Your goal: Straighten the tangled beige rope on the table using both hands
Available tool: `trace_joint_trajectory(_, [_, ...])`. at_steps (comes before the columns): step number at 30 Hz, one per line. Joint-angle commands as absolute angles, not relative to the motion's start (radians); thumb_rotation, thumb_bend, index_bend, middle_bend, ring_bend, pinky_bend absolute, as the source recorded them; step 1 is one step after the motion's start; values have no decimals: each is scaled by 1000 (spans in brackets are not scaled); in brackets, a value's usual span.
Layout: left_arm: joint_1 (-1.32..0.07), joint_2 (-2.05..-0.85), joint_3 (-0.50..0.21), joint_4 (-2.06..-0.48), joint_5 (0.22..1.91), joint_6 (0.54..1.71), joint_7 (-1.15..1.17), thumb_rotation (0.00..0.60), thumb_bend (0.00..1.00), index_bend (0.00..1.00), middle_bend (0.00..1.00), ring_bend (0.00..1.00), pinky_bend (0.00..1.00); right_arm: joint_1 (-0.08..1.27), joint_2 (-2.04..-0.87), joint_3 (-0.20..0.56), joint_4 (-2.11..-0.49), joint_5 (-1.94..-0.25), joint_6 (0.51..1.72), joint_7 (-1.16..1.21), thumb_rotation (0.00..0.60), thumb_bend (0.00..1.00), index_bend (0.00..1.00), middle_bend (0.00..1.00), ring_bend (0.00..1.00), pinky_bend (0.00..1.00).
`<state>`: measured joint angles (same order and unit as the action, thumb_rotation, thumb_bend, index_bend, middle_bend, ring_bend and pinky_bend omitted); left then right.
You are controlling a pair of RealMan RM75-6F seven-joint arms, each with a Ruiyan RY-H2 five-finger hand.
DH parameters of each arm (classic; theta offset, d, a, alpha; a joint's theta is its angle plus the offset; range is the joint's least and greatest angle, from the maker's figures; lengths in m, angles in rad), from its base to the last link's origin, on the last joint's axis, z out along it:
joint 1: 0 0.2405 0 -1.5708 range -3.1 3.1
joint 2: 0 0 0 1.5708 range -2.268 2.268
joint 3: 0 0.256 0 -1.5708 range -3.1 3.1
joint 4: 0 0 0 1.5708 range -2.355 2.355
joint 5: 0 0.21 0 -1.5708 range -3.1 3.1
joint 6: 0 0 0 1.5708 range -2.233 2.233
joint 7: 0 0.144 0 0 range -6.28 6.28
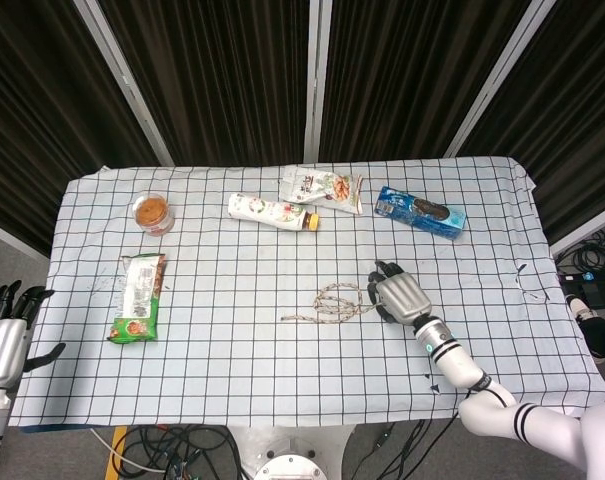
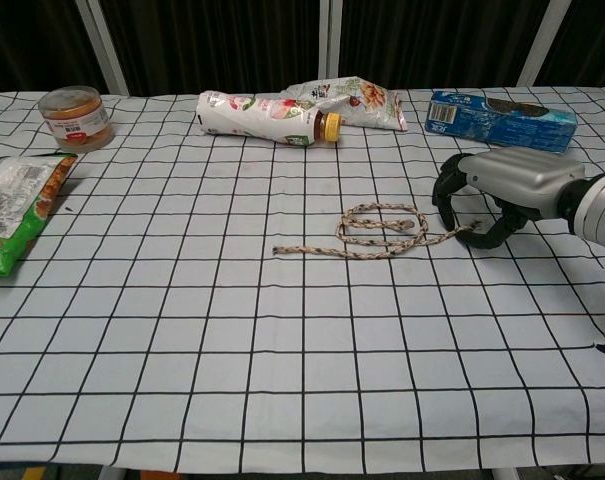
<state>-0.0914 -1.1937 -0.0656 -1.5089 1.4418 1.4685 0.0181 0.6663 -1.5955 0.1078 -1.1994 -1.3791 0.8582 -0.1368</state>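
A: Where is the right hand (image 2: 497,195)?

B: It sits low over the counter (image 2: 282,380), palm down, fingers curled toward the checked cloth, just right of the beige rope (image 2: 367,232). In the chest view the rope's right end runs up to the thumb tip, which appears to touch it. Whether the rope is actually pinched, I cannot tell; the fingers are curved but apart.

A: And from the head view?

B: The same hand (image 1: 399,297) lies at the right end of the rope (image 1: 334,302), its fingers reaching just over the loops' right edge.

A: How does the rope lie?

B: Still tangled. A few overlapping loops sit near the middle of the counter, one loose tail trailing left from them, flat on the cloth.

A: The left hand?

B: The left hand (image 1: 4,340) shows only in the head view, far left of the rope, off the counter's left edge. Its fingers are spread and it holds nothing.

A: What else lies around the rope?

B: Behind it, toward the curtain, a bottle with a yellow cap (image 2: 267,115) lies on its side, touching a snack bag (image 2: 352,100). Behind and right of the rope is a blue cookie pack (image 2: 502,115). Far left of it lies a green packet (image 2: 17,210), and behind that, a small round jar (image 2: 75,115).
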Motion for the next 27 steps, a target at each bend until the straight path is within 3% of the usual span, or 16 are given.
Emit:
trace_joint_trajectory(1, [-91,-1195,-65,-1507,1441,1468,17,600,126,201,159,0,0,665,-1600,103,-1197,-1380,865,-142,600,347,542,269,64,117])
trace_joint_trajectory(16, [-123,-1204,-75,-1478,1480,1459,-29,600,126,203,159,0,0,613,-1645,76,-1167,-1430,1011,-154,600,415,610,294,64,81])
trace_joint_trajectory(27, [-335,-1176,-109,-1506,1638,1310,-168,600,177,260,159,0,0,604,-1622,108,-1296,-1437,1097,-287,600,555,643,317,64,69])
